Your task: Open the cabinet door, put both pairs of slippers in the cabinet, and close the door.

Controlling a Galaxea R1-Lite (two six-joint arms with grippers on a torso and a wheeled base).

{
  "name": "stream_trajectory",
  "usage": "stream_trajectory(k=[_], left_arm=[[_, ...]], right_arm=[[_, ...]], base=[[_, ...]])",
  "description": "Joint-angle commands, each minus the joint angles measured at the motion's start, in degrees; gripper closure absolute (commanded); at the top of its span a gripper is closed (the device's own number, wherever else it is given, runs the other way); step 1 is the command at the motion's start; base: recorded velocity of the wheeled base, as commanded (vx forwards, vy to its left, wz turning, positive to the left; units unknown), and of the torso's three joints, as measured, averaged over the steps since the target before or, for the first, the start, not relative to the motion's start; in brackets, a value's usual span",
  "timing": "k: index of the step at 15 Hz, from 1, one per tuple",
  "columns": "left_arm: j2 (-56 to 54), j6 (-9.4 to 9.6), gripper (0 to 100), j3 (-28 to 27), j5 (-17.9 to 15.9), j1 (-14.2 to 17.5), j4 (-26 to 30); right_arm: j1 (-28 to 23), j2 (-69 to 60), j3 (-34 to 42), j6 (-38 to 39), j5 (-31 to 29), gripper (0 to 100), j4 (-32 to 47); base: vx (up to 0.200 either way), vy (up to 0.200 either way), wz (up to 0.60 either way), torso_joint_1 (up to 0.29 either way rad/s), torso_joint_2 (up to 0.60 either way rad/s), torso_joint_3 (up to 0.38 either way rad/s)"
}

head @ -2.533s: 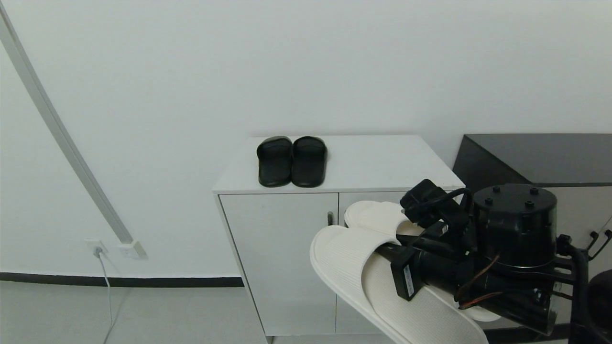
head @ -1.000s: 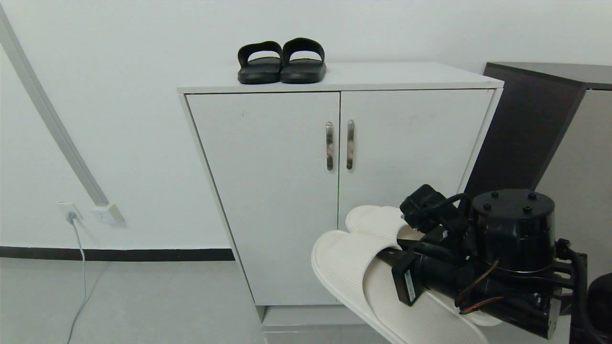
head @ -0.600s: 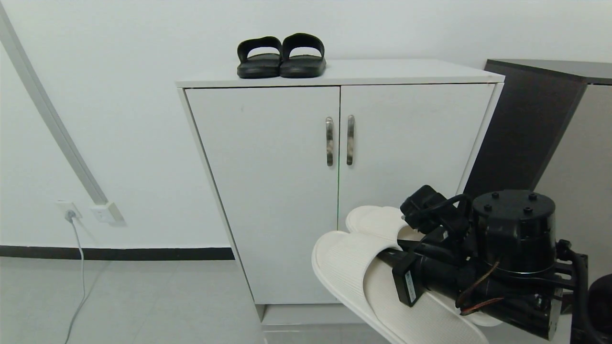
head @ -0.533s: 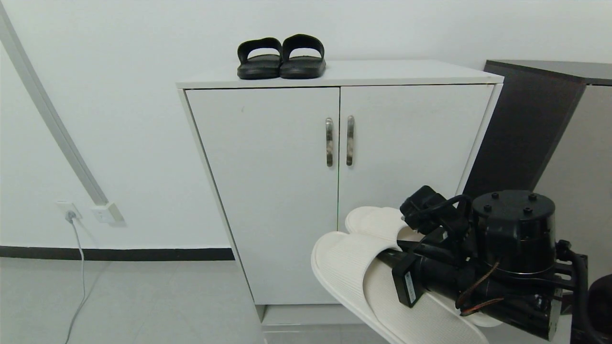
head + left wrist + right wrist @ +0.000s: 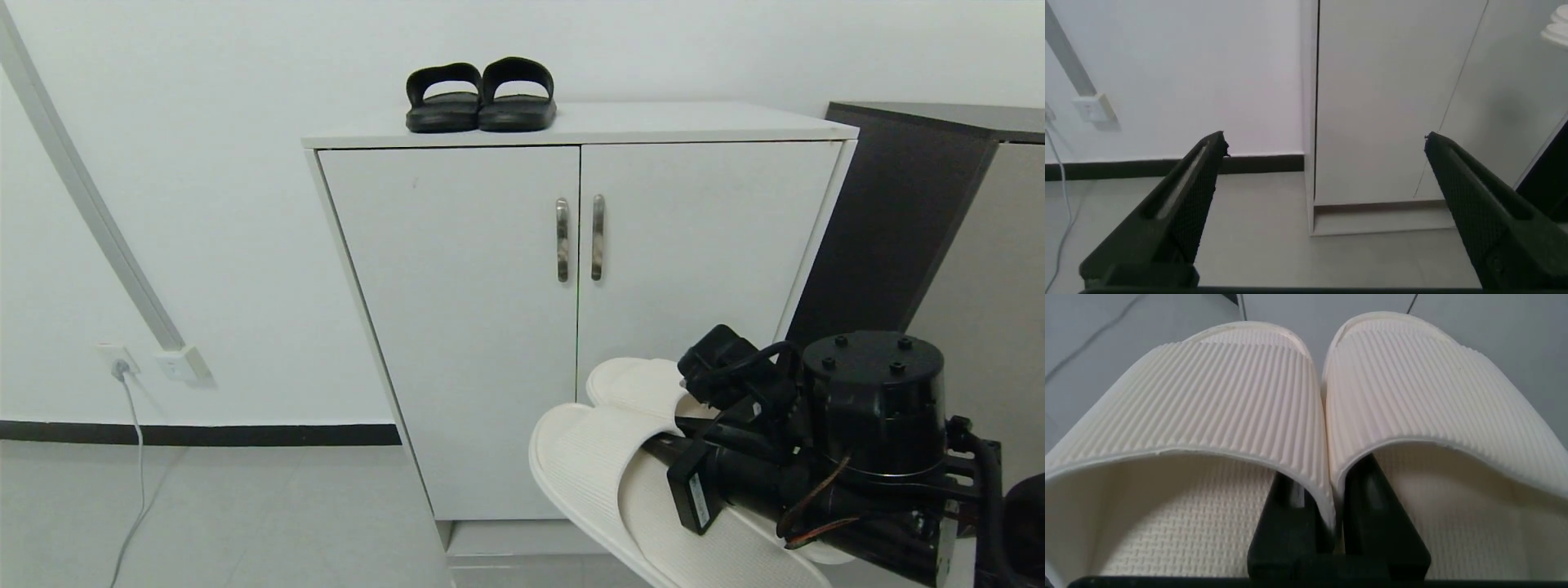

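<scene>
A white cabinet [image 5: 457, 327] stands against the wall, both doors closed, with two metal handles [image 5: 562, 239] at the middle seam. A pair of black slippers [image 5: 482, 94] rests on its top, left of centre. My right gripper [image 5: 682, 437] hangs low in front of the right door, shut on a pair of white slippers [image 5: 596, 457]. The right wrist view has the right gripper [image 5: 1331, 518] pinching the inner strap edges of the two white slippers [image 5: 1225, 400] together. My left gripper [image 5: 1324, 140] is open and empty, low, facing the cabinet's [image 5: 1396, 106] left corner.
A dark grey cabinet [image 5: 898, 220] adjoins the white one on the right. On the wall to the left are a slanted cable duct [image 5: 82, 204] and a socket [image 5: 118, 367] with a cord trailing to the grey floor [image 5: 245, 523].
The head view has dropped from above the cabinet top to its door fronts, so the camera moved. In the last second my right arm with the white slippers stayed still.
</scene>
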Motion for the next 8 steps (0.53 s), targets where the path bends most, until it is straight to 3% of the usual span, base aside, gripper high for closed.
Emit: stream_trajectory(k=[1, 2, 4, 6, 8], left_arm=[[8.47, -1.41, 0, -7.21, 1.25, -0.09, -0.05], [12.69, -2.99, 0, -10.46, 0.37, -0.44, -0.05], [20.52, -2.47, 0, -12.30, -4.29, -0.88, -1.19], [30.01, -2.29, 0, -12.83, -12.99, -0.88, -7.87], [36.69, -0.36, 0, -13.09, -16.59, -0.88, -11.65]], right_arm=[[0.00, -0.19, 0.21, -0.69, 0.09, 100, -0.18], [0.00, -0.19, 0.65, -0.69, 0.01, 100, -0.44], [0.00, -0.19, 1.27, -0.69, -0.26, 100, -2.46], [0.00, 0.07, 1.80, -0.78, -0.26, 100, -3.87], [0.00, 0.25, 1.71, -0.78, -0.26, 100, -3.87]], base=[[0.000, 0.000, 0.00, 0.002, 0.11, 0.056], [0.000, 0.000, 0.00, 0.002, 0.06, 0.036], [0.000, 0.000, 0.00, 0.000, 0.00, 0.000], [0.000, 0.000, 0.00, 0.000, 0.00, 0.000], [0.000, 0.000, 0.00, 0.000, 0.00, 0.000]])
